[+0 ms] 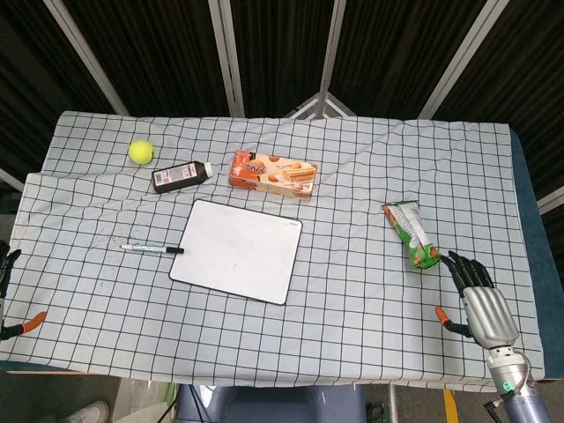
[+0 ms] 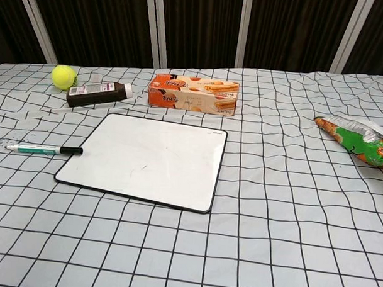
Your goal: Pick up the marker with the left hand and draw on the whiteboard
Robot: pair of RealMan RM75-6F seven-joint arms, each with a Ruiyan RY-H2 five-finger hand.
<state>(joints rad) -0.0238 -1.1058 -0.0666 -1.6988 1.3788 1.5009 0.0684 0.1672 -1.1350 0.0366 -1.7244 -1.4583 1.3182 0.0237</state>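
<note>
Beside whiteboard's [image 1: 236, 250] left edge, marker [image 1: 152, 248].

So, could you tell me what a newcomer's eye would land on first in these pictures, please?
Probably the whiteboard, lying flat mid-table on the checked cloth, with the marker just off its left edge, black cap toward the board. Next, the bright tennis ball at the far left beside a dark bottle, and the orange snack box behind the board. The right hand rests open at the near right corner.
</note>
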